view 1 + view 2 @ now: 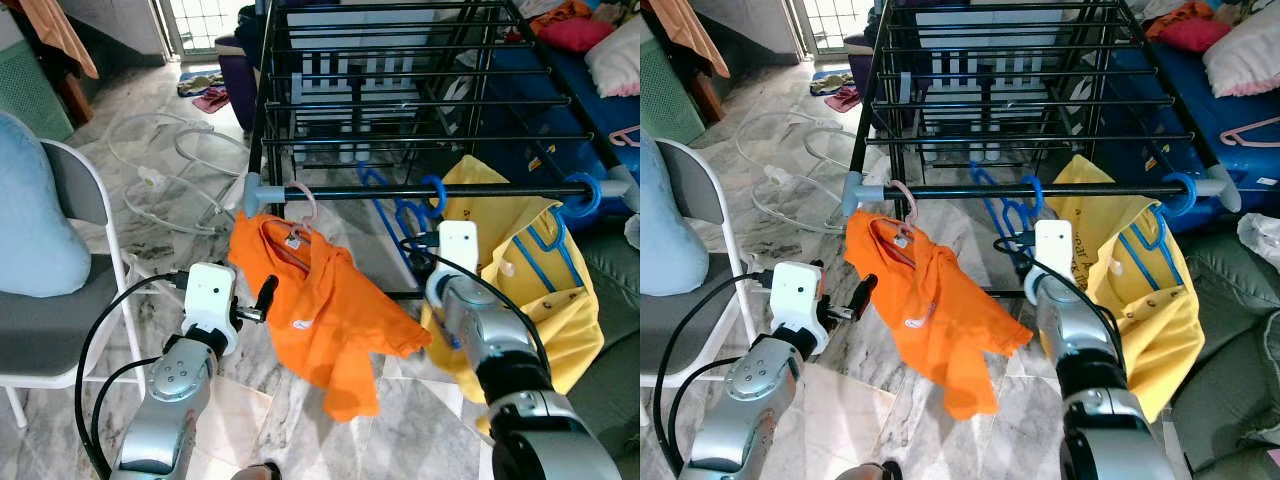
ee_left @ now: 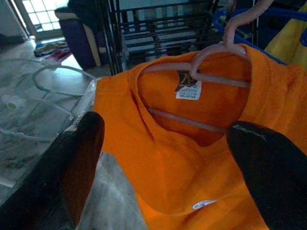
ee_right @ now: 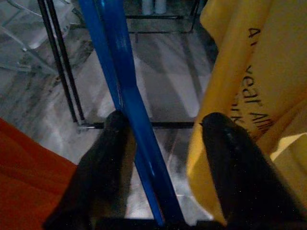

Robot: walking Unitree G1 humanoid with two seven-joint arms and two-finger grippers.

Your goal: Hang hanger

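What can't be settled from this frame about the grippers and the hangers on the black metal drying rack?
- Right gripper: the head views hide its fingers behind its own wrist; the wrist view shows a blue plastic hanger between them, contact unclear.
- Yellow shirt: its print is cut off in the right wrist view.
- Orange shirt: neck label too small to read.
- Left gripper: open, short of the shirt.

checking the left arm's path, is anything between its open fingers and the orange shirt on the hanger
Nothing visible does. The left gripper is open beside the orange shirt, which hangs on a pink hanger from the rack rail, with bare air between.
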